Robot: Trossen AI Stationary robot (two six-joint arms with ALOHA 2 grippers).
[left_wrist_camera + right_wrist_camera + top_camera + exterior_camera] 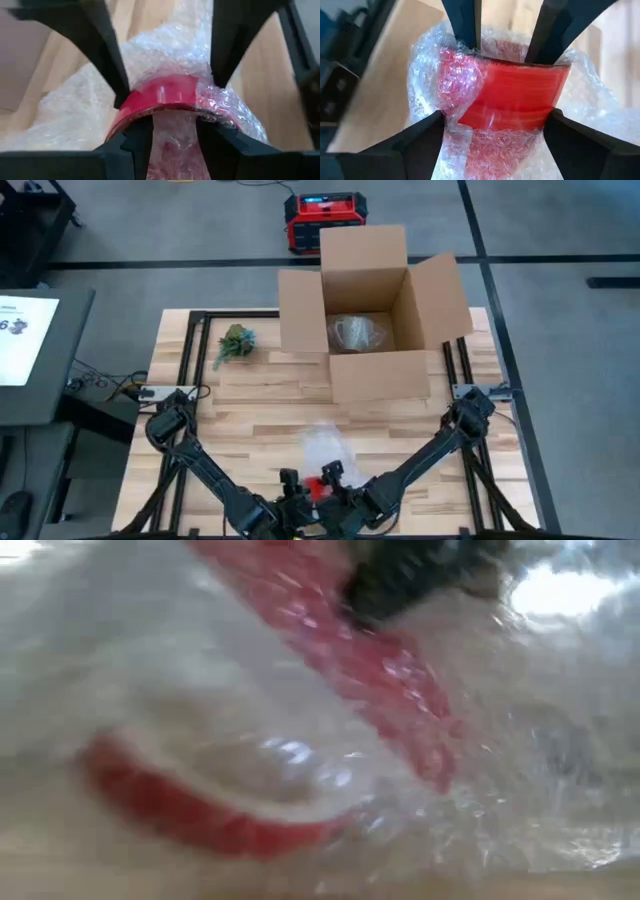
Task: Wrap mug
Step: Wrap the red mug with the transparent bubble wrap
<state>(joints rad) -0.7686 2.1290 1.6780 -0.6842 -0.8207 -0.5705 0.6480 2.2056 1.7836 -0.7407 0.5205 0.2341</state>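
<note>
Though boxed behind: mug mid-wrap.

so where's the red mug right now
High view: the red mug sits at the table's near edge, centre, on bubble wrap, between the left gripper and right gripper.

Two dark, slender robot arms

The left arm and right arm are black, jointed links with bulkier rounded shoulders; each wrist view shows matte black, tapering, flat-sided fingers, seemingly plastic, without visible markings.
</note>
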